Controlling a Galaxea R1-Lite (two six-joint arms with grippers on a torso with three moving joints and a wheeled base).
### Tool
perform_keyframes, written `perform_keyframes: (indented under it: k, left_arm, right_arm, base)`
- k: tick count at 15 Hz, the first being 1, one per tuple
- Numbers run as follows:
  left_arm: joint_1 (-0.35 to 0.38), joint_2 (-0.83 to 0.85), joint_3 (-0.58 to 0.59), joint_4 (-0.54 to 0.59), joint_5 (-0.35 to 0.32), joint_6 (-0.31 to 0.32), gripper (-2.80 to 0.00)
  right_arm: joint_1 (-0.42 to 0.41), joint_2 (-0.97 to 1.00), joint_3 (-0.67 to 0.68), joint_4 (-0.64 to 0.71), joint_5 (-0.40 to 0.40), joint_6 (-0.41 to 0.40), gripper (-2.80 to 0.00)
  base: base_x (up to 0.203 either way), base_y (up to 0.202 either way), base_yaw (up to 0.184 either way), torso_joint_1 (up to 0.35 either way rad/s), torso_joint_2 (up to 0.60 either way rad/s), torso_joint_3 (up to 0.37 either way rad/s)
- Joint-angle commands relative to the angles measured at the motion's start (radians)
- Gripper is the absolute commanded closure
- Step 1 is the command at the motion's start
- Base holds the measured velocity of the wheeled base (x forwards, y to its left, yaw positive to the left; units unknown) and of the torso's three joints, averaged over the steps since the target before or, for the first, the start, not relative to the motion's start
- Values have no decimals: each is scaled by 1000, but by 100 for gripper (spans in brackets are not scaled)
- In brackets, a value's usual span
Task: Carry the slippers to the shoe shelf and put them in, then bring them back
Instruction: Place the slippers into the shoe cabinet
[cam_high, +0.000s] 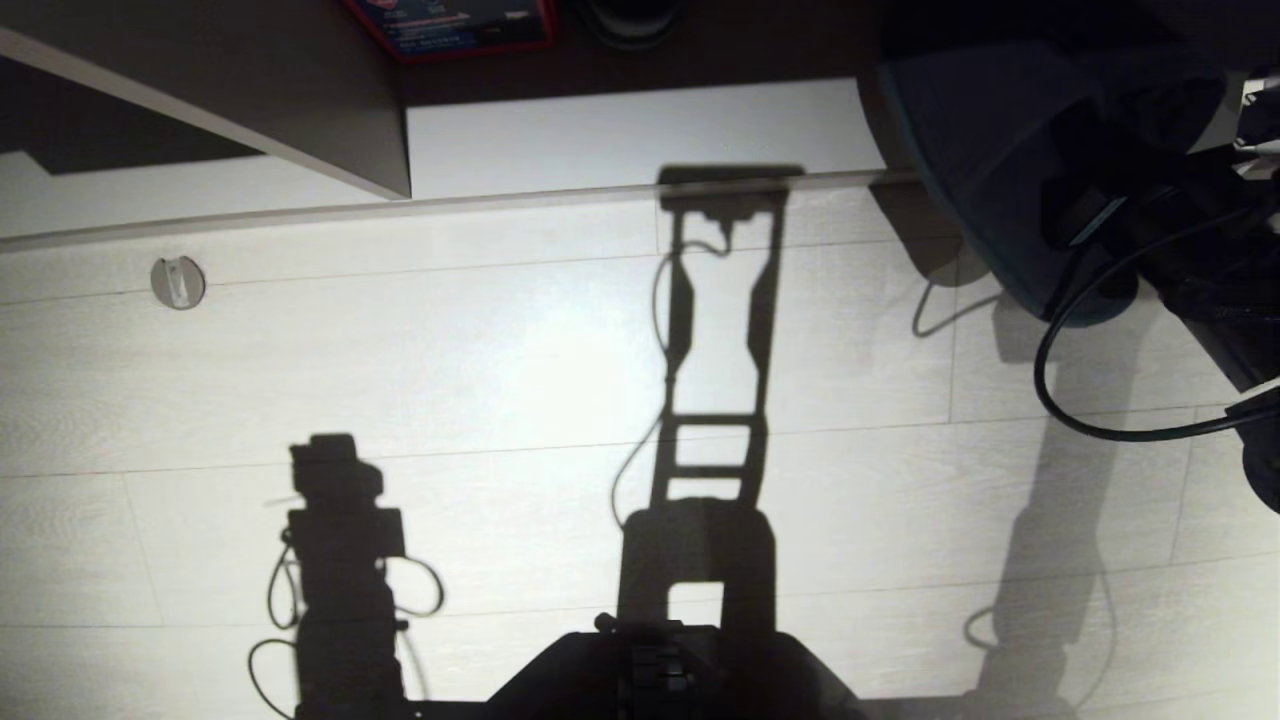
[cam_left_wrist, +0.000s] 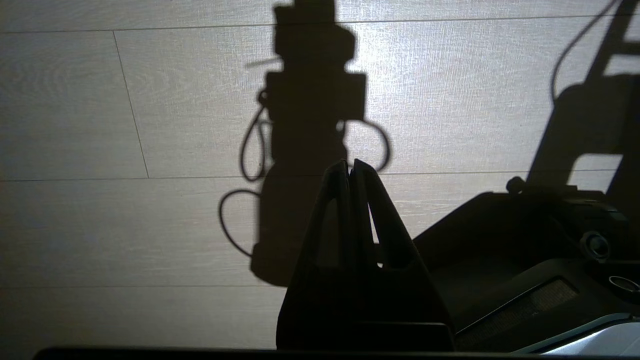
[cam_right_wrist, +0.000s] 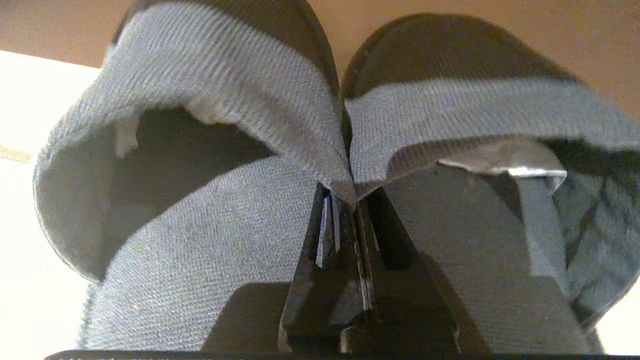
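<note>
I have the slippers (cam_right_wrist: 320, 150) pinched together in the right end effector (cam_right_wrist: 350, 200): its two fingers are closed tight on the inner rims where the two slippers meet, so the pair hangs from that one grip, one slipper on each side of the fingers. In the right wrist view the ribbed grey-blue fabric fills nearly everything, with both openings facing the camera and a tan surface behind the toes.

From the head camera the slippers (cam_high: 990, 170) show as a dark, rounded mass at the upper right, hanging over the edge of the white board (cam_high: 640, 130) that runs beneath the wood panel (cam_high: 250, 90). The right arm beside them is a dark shape I cannot make out well, with a black cable (cam_high: 1060, 390) looping below it. Above the board, behind the slippers' level, sits a red-edged box (cam_high: 450, 25).

Further from the slippers, the pale plank floor (cam_high: 500, 350) carries only shadows of the robot, and a small round fitting (cam_high: 178, 282) lies near the board's front edge, well away to the left.

The left end effector (cam_left_wrist: 350, 167) is parked low beside the base (cam_left_wrist: 525, 240), pointing at the floor, its fingers pressed together on nothing.
</note>
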Motion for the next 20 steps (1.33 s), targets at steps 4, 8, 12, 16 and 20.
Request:
perform_keyframes:
  k: [4,8,12,16,20]
  left_arm:
    - [0,0,0,0,-1,-2,0]
    - [0,0,0,0,-1,-2,0]
    - [0,0,0,0,1,-2,0]
    - [0,0,0,0,-1,-2,0]
    - [0,0,0,0,1,-2,0]
  right_arm:
    - [0,53,-103,-7,0,-14,0]
    - [-15,99,-161,-8,0,-24,0]
    - [-25,162,-240,-8,-7,-30,0]
    - [-36,196,-302,-8,-25,-28,0]
    - [-37,208,-322,-8,-29,-28,0]
  base:
    - [0,0,0,0,0,0]
    - [0,0,0,0,0,0]
    - [0,0,0,0,0,0]
    - [0,0,0,0,0,0]
    - [0,0,0,0,0,0]
